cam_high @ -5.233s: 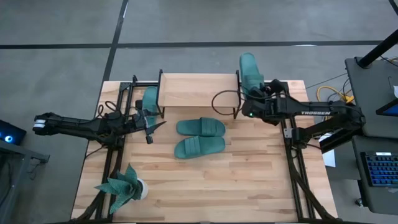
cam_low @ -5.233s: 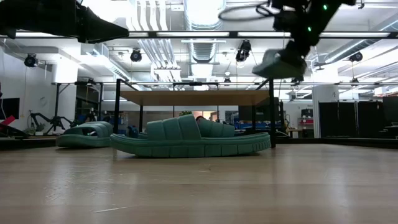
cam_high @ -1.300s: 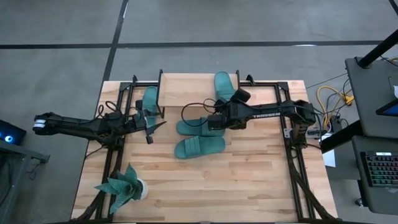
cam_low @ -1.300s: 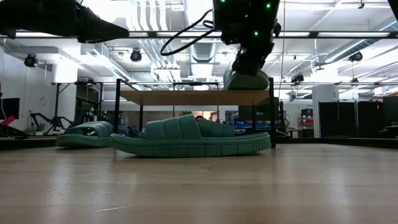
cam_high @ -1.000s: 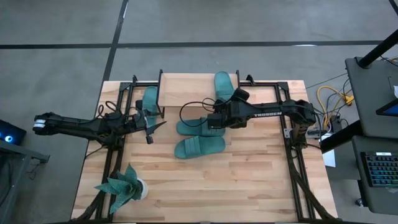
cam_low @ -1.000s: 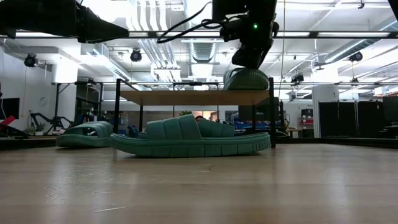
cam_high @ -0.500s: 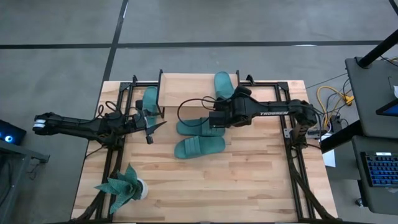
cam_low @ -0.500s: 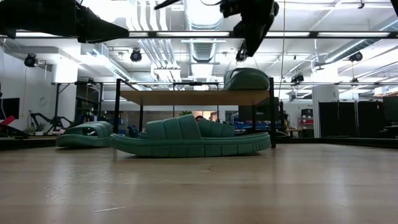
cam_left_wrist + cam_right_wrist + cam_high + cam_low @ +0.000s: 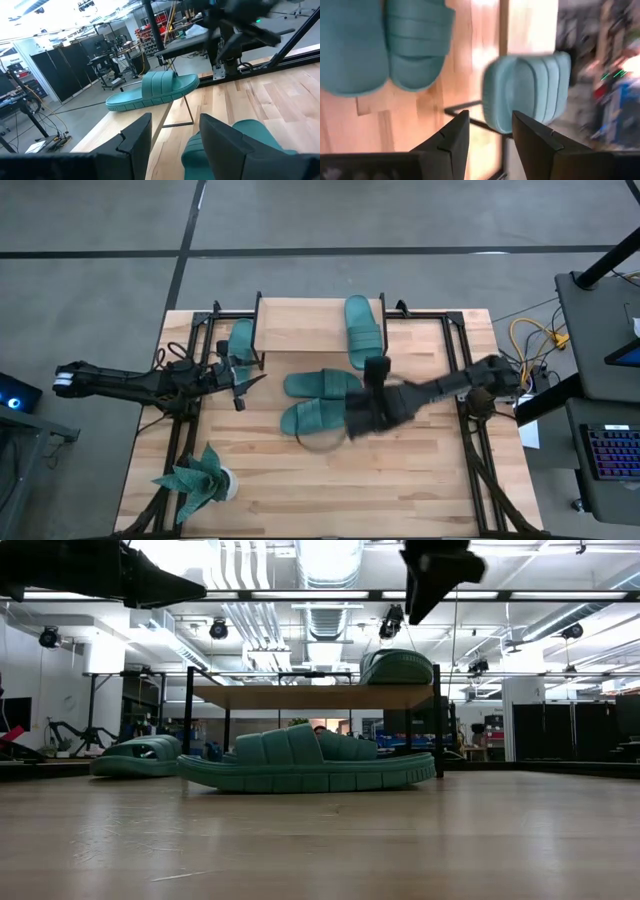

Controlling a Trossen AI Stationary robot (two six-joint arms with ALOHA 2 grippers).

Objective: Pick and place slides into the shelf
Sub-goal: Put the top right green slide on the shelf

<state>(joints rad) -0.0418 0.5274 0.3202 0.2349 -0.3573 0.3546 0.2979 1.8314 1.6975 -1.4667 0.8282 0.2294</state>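
Observation:
The shelf (image 9: 300,325) stands at the table's far middle. One teal slide (image 9: 362,330) lies sole-down on its right end, also seen in the low view (image 9: 397,667). Two slides (image 9: 322,385) (image 9: 320,418) lie side by side on the table in front of the shelf. Another slide (image 9: 240,340) lies on the table at the shelf's left end. My right gripper (image 9: 490,114) hangs open over the two middle slides, high above them, holding nothing. My left gripper (image 9: 175,117) is open and empty near the left slide.
A teal leafy plant in a white pot (image 9: 200,480) stands at the near left corner. Black frame rails (image 9: 470,430) run along both sides of the table. Bare wood lies along the near half of the table.
My right gripper has let go of the slide on the shelf's right end and swung toward the table's near edge, over the two middle slides. That slide stays lying on the shelf top.

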